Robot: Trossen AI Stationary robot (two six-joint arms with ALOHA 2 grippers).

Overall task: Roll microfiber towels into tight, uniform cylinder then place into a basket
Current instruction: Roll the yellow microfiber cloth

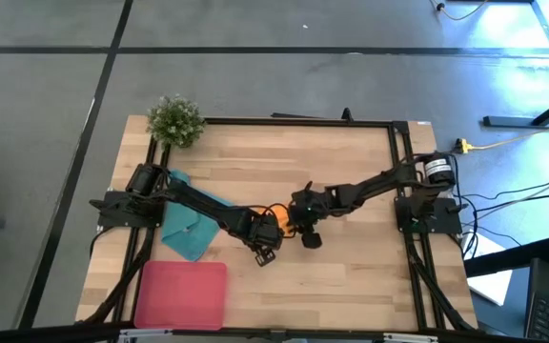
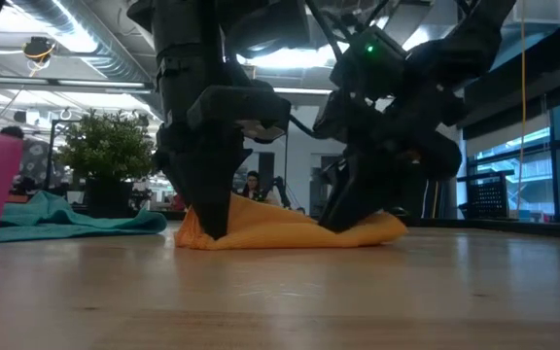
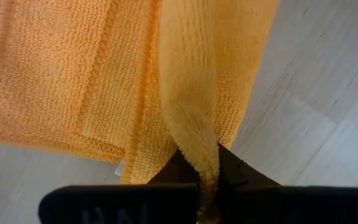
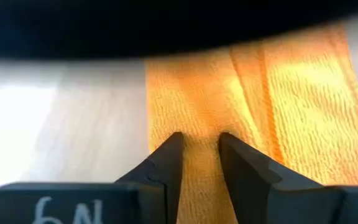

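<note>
The orange towel lies bunched on the wooden table at mid-table, and both grippers are down on it. My left gripper is shut on its left part, and a ridge of cloth rises into the fingers. My right gripper slants down onto its right part, with orange cloth between its fingers. The teal towel lies crumpled on the table to the left, under the left arm. The pink basket sits at the near left. My left gripper pinches a raised fold of the orange towel between its two fingers, coming from above and pointing almost straight down. The fold is drawn up into a narrow ridge; the rest of the towel lies spread on the table. My right gripper has a strip of the orange towel between its two fingertips, near the towel's right end. The fingers slant down from the table's right side. How many layers are between them I cannot tell. The towel rests on the table.
A small green potted plant stands at the far left corner. A black frame runs along the table's edges. Bare wood lies to the near right of the grippers. In the low view the room shows behind the table.
</note>
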